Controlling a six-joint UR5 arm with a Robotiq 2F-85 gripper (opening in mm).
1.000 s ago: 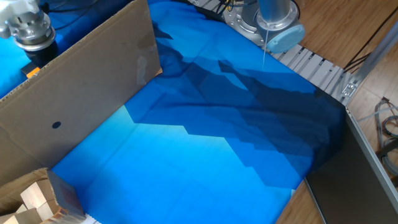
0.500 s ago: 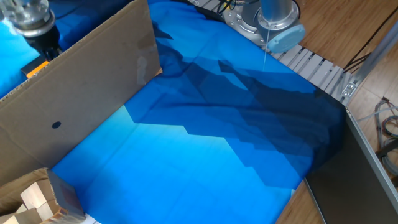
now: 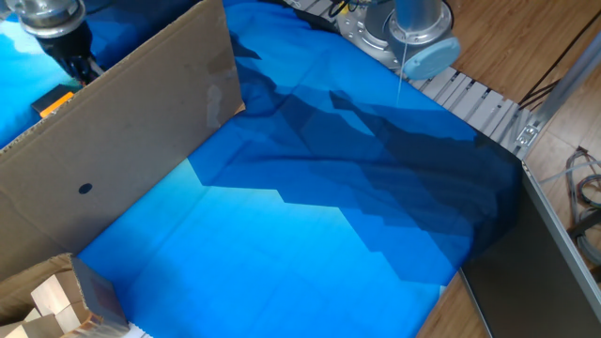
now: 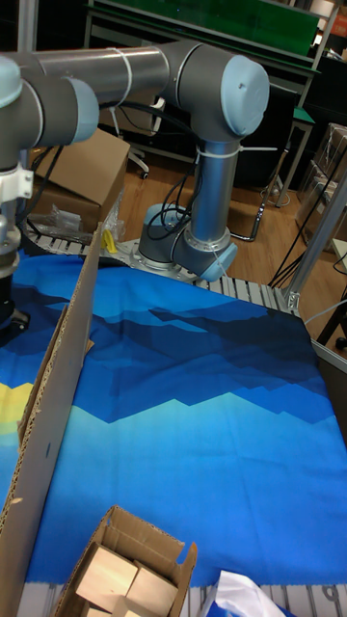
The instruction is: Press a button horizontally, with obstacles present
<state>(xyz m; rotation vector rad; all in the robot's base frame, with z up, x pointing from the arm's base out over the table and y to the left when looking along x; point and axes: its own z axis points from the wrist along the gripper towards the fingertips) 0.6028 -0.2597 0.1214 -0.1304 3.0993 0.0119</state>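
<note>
The button [image 3: 53, 101] is a small orange block at the far left of the fixed view, half hidden behind the top edge of the obstacles [image 3: 122, 141], a big brown cardboard sheet standing upright on the blue cloth. My gripper [image 3: 83, 68] hangs just above and to the right of the button, behind the sheet. Its dark fingers show no clear gap. In the tall fixed view the gripper [image 4: 8, 323] sits at the left edge behind the cardboard sheet [image 4: 58, 386], and the button is hidden.
A tiny dark hole [image 3: 84, 187] marks the sheet. An open cardboard box with pale wooden blocks [image 3: 52, 300] stands at the front left, also seen as the box [image 4: 125, 574]. The arm's base [image 4: 188, 246] is at the back, on a metal rail [image 3: 470, 94].
The gripper has shifted up and slightly right in the fixed view, away from the spot directly over the button, so more of the orange block shows. The sheet has not moved.
</note>
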